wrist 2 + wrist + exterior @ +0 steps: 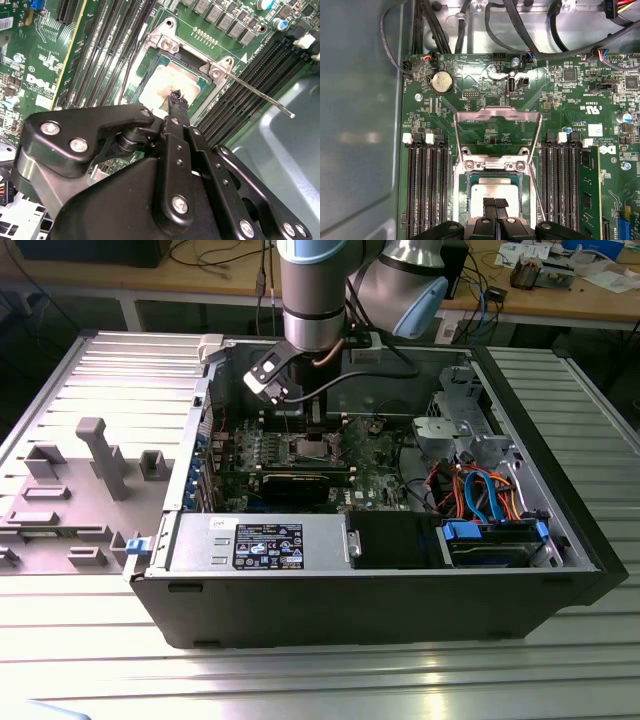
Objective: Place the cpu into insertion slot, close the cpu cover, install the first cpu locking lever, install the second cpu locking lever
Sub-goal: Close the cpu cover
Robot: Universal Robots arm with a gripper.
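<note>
The cpu (492,192), a silvery square chip, lies flat inside the insertion slot (461,200) on the green board; it also shows in the second wrist view as cpu (162,82). My gripper (495,203) hangs right over the chip, fingertips (178,97) pressed together and touching or just above its top, with nothing between them. The cpu cover (497,115) stands swung open behind the slot. One thin locking lever (260,95) sticks out unlatched beside the socket. In the exterior view the gripper (316,428) reaches down into the case over the insertion slot (314,448).
Black memory slots (425,190) flank the socket on both sides. A graphics card (300,480), power supply (260,543) and coloured cables (480,490) crowd the case. The grey case wall (280,145) runs close by. A grey fixture (100,455) sits outside the case on the exterior view's left.
</note>
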